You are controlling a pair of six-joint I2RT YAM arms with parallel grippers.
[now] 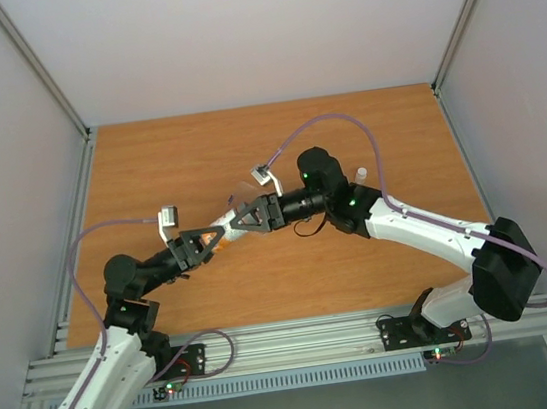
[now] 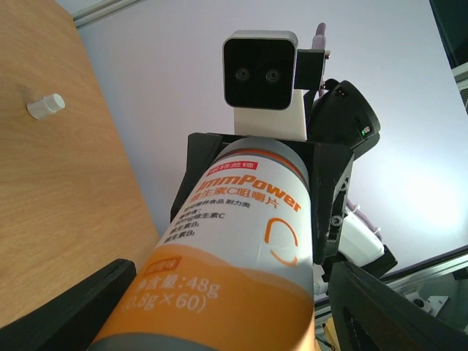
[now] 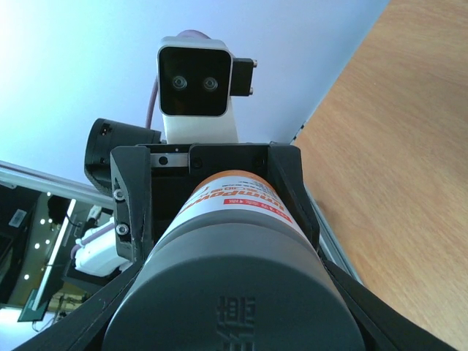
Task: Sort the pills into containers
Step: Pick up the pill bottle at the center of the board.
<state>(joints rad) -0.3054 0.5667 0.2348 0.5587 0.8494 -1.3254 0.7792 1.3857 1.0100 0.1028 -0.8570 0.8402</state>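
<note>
A white-and-orange bottle [image 2: 248, 241] is hanging level over the middle of the wooden table [image 1: 176, 157]. The left gripper [image 1: 215, 235] is closing on it from 8 o'clock, fingers around the orange base end. The right gripper [image 1: 243, 219] is holding it from 3 o'clock, fingers clamping the grey cap [image 3: 234, 307] end. A small white cylinder [image 1: 360, 173] is lying on the table at the bottle's 2 o'clock, well apart. The pills themselves are hidden from view.
</note>
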